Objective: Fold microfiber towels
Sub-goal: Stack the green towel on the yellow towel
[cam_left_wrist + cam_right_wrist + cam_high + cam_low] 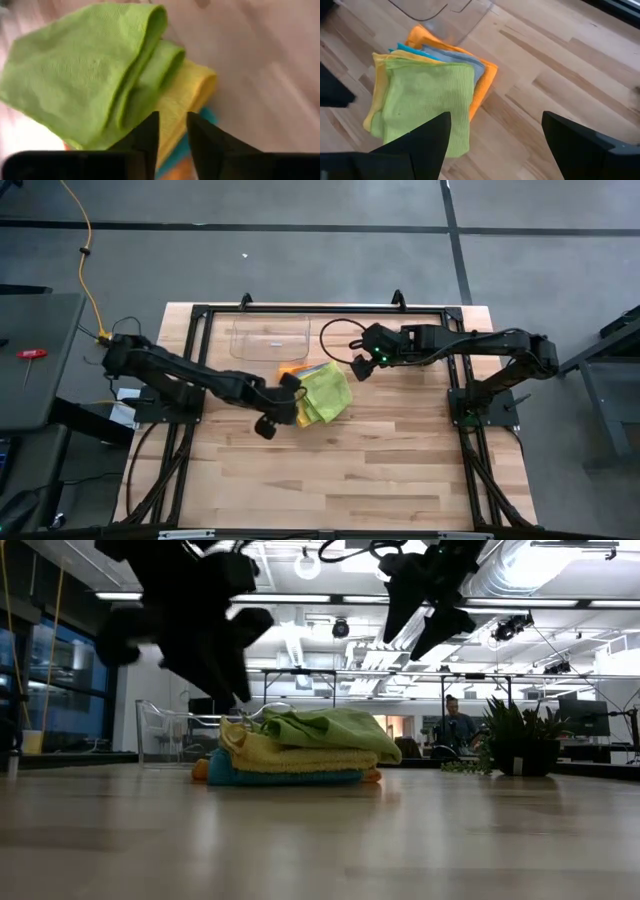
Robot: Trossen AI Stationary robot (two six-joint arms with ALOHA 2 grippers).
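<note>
The microfiber towels lie stacked at the table's middle. A loosely folded lime green towel (325, 388) (75, 70) is on top. Under it lie the yellow (185, 95), grey (462, 57), teal (270, 777) and orange (487, 80) towels. My left gripper (172, 135) slants down just over the stack's left edge, and only a narrow gap shows between its fingers. In the low view it (235, 695) hangs close above the stack. My right gripper (495, 145) stands wide open above the stack's right side, well clear of it (425, 610).
A clear plastic tray (268, 338) stands just beyond the stack toward the far edge. In the low view a potted plant (515, 735) and a person (458, 725) show in the room behind. Bare wood (330, 470) runs from the stack to the near edge.
</note>
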